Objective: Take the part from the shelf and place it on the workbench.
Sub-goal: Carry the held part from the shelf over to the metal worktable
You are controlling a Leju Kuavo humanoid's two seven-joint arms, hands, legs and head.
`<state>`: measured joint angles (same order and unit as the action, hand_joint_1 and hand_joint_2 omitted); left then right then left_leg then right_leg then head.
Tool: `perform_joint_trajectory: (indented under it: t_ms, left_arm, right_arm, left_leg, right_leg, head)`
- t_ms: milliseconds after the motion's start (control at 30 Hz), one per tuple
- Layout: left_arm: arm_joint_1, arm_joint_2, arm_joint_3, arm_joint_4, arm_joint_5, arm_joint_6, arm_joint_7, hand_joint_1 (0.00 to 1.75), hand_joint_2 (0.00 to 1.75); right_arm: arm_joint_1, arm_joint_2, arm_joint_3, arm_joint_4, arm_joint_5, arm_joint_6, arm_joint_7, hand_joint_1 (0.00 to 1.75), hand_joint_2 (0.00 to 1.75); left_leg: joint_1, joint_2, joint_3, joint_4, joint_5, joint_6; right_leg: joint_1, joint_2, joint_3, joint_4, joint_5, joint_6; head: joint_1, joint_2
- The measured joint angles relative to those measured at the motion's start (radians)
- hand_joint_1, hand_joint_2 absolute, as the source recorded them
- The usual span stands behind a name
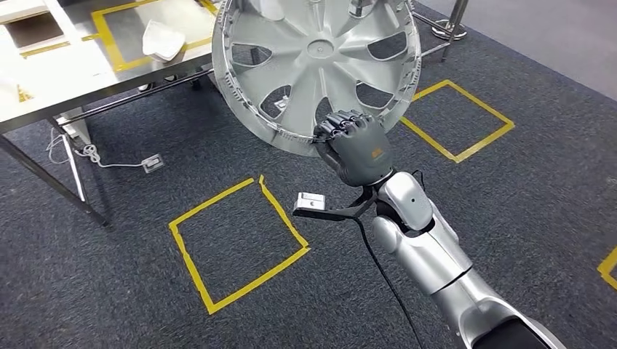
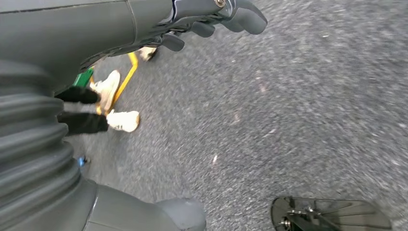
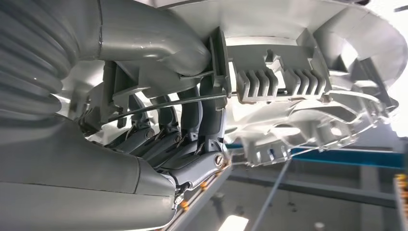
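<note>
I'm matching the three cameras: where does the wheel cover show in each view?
Head view: the wheel cover is at top centre, held by its lower rim in the right hand.
Right wrist view: its ribbed rim runs across the upper half, with the fingers hooked over it.
Left wrist view: not in it; grey carpet.
Shared landmark: the right hand on the rim.

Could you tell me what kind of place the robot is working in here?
Probably an industrial workshop or test floor: yellow tape squares mark the dark carpet, a metal workbench stands nearby, and the right hand grips a wheel cover.
</note>
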<state>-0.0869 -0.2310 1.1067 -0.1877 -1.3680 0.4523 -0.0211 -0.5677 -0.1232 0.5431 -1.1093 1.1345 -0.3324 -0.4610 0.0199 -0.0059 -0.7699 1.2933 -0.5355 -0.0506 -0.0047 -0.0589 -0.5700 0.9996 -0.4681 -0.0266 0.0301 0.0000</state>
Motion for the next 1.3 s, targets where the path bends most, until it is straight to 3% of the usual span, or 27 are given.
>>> perform_joint_trajectory:
  t_ms: [67,133,167,233,267,300,333,400,467,533,567,600,700,800,1000,1300]
  left_arm:
    - [0.000,0.002,0.000,0.000,0.000,0.000,0.000,0.00,1.75]
    - [-0.002,0.003,0.000,0.000,-0.002,0.000,0.000,0.00,1.75]
    - [-0.003,0.004,0.000,0.000,-0.002,0.000,0.000,0.00,1.75]
    - [-0.002,0.004,0.000,0.000,-0.003,0.002,0.000,0.00,1.75]
    - [-0.001,0.004,0.000,0.000,-0.003,0.004,0.000,0.00,1.75]
    - [-0.001,0.003,0.000,0.000,-0.003,0.005,-0.001,0.00,1.75]
    - [-0.002,0.003,0.000,0.000,-0.003,0.006,-0.003,0.00,1.75]
    - [-0.005,0.003,0.000,0.000,-0.003,0.008,-0.008,0.00,1.75]
    - [-0.007,0.003,0.000,0.000,-0.003,0.008,-0.010,0.00,1.75]
    - [-0.007,0.003,0.000,0.000,-0.002,0.009,-0.011,0.00,1.75]
    - [-0.006,0.003,0.000,0.000,-0.001,0.010,-0.013,0.00,1.75]
    - [-0.005,0.003,0.000,0.000,0.004,0.013,-0.017,0.00,1.75]
    - [-0.002,0.001,0.000,0.000,0.022,0.022,-0.027,0.00,1.75]
    - [-0.001,0.003,0.000,-0.001,0.031,0.037,-0.025,0.00,1.75]
    - [-0.001,0.005,0.002,-0.001,0.046,0.058,-0.032,0.00,1.75]
    - [-0.001,0.006,0.003,-0.001,0.051,0.060,-0.034,0.00,1.75]
  right_arm:
    - [0.001,0.000,0.000,0.000,0.000,0.000,-0.001,1.75,1.75]
    - [0.000,0.000,0.001,0.000,0.001,-0.001,0.001,1.75,1.75]
    - [-0.001,0.001,0.001,0.000,0.003,-0.001,0.002,1.75,1.75]
    - [-0.002,0.005,0.002,0.000,0.007,-0.001,0.004,1.75,1.75]
    - [-0.003,0.008,0.002,0.000,0.009,-0.001,0.006,1.75,1.75]
    - [-0.004,0.011,0.003,0.000,0.011,0.000,0.009,1.75,1.75]
    - [-0.006,0.013,0.003,0.000,0.012,0.001,0.013,1.75,1.75]
    - [-0.006,0.013,0.004,0.001,0.016,0.003,0.018,1.75,1.75]
    - [-0.006,0.013,0.005,0.002,0.017,0.005,0.021,1.75,1.75]
    - [-0.006,0.012,0.005,0.003,0.017,0.006,0.021,1.75,1.75]
    - [-0.006,0.012,0.006,0.006,0.009,0.008,0.019,1.75,1.75]
    - [-0.008,0.012,0.006,0.012,-0.013,0.012,0.007,1.75,1.75]
    - [-0.018,0.014,0.007,0.034,-0.075,0.018,-0.032,1.75,1.75]
    - [-0.020,0.018,0.007,0.041,-0.081,0.011,-0.039,1.75,1.75]
    - [-0.019,0.020,0.007,0.051,-0.089,-0.004,-0.046,1.75,1.75]
    - [-0.019,0.022,0.007,0.052,-0.090,-0.004,-0.047,1.75,1.75]
  left_leg:
    - [0.002,0.027,0.070,-0.112,0.048,-0.005]
    - [-0.002,0.063,0.134,-0.220,0.081,0.007]
    - [-0.004,0.070,0.144,-0.241,0.083,0.018]
    - [-0.007,0.049,0.139,-0.240,0.085,0.040]
    - [-0.005,0.038,0.137,-0.242,0.088,0.047]
    - [-0.003,0.026,0.136,-0.243,0.090,0.054]
    - [0.000,0.014,0.134,-0.245,0.094,0.060]
    - [0.002,-0.008,0.131,-0.246,0.098,0.067]
    - [0.002,-0.019,0.128,-0.246,0.100,0.070]
    - [0.001,-0.021,0.128,-0.245,0.100,0.071]
    - [0.001,-0.026,0.127,-0.245,0.101,0.071]
    - [0.000,-0.038,0.126,-0.245,0.103,0.070]
    - [-0.002,-0.070,0.120,-0.244,0.111,0.058]
    - [-0.003,-0.067,0.115,-0.247,0.113,0.052]
    - [0.000,-0.066,0.117,-0.263,0.126,0.037]
    - [0.001,-0.066,0.118,-0.266,0.129,0.034]
  right_leg:
    - [-0.002,-0.028,-0.001,0.009,-0.006,0.008]
    - [0.002,-0.051,-0.003,0.023,-0.016,0.020]
    - [0.004,-0.061,-0.003,0.027,-0.019,0.026]
    - [0.006,-0.080,0.000,0.028,-0.020,0.035]
    - [0.004,-0.076,0.001,0.030,-0.024,0.040]
    - [0.000,-0.055,-0.002,0.041,-0.036,0.046]
    - [-0.004,-0.023,-0.013,0.071,-0.058,0.051]
    - [-0.009,0.040,-0.063,0.182,-0.121,0.057]
    - [-0.009,0.053,-0.101,0.264,-0.159,0.060]
    - [-0.009,0.054,-0.111,0.284,-0.165,0.060]
    - [-0.009,0.054,-0.121,0.300,-0.164,0.059]
    - [-0.008,0.057,-0.100,0.252,-0.129,0.052]
    - [0.000,0.072,-0.010,0.039,-0.021,0.032]
    - [0.003,0.073,-0.010,0.021,-0.014,0.043]
    - [0.005,0.074,-0.018,0.022,-0.008,0.032]
    - [0.006,0.074,-0.019,0.023,-0.007,0.029]
  head:
    - [0.000,0.000]
    - [0.001,0.000]
    - [0.001,0.000]
    - [0.003,0.000]
    - [0.004,0.000]
    - [0.004,0.000]
    - [0.005,0.000]
    - [0.008,0.000]
    - [0.010,0.000]
    - [0.010,0.000]
    - [0.010,0.000]
    - [0.010,0.000]
    - [0.011,0.000]
    - [0.011,0.000]
    - [0.010,0.000]
    - [0.010,0.000]
